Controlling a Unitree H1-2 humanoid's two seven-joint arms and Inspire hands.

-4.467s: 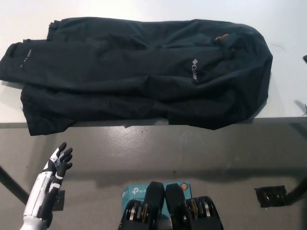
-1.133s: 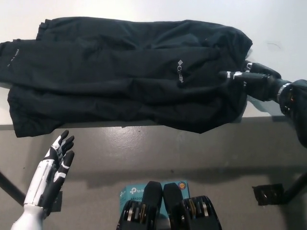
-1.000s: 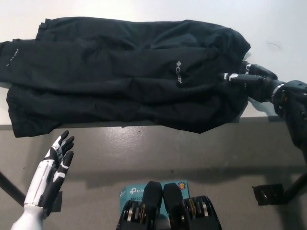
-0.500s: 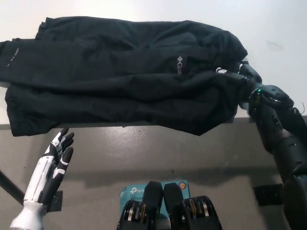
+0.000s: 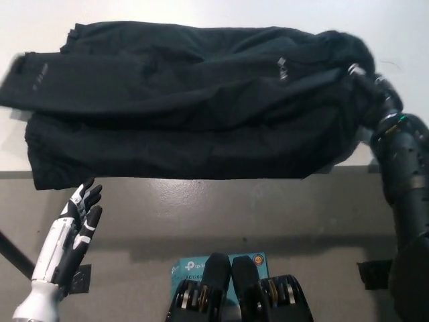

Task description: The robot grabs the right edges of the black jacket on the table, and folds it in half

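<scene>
The black jacket [image 5: 181, 107] lies spread across the white table [image 5: 402, 27], its near hem hanging over the front edge. At the jacket's right end the cloth is bunched and raised a little. My black right hand [image 5: 367, 79] is at that right edge, its fingers buried in the fabric and closed on it; the forearm runs down the right side of the picture. Off the table at the lower left my white left hand [image 5: 75, 228] rests open, fingers apart and holding nothing.
Grey floor lies below the table's front edge [image 5: 201, 176]. A teal box [image 5: 194, 268] sits on the floor at the bottom middle, and a small black object [image 5: 375, 274] at the lower right. A dark table leg [image 5: 13, 251] crosses the lower left.
My right hand has closed into the jacket's right edge and drawn it up, bunching that end; the white logo shifted up and right. The view has shifted slightly. The left hand stays put.
</scene>
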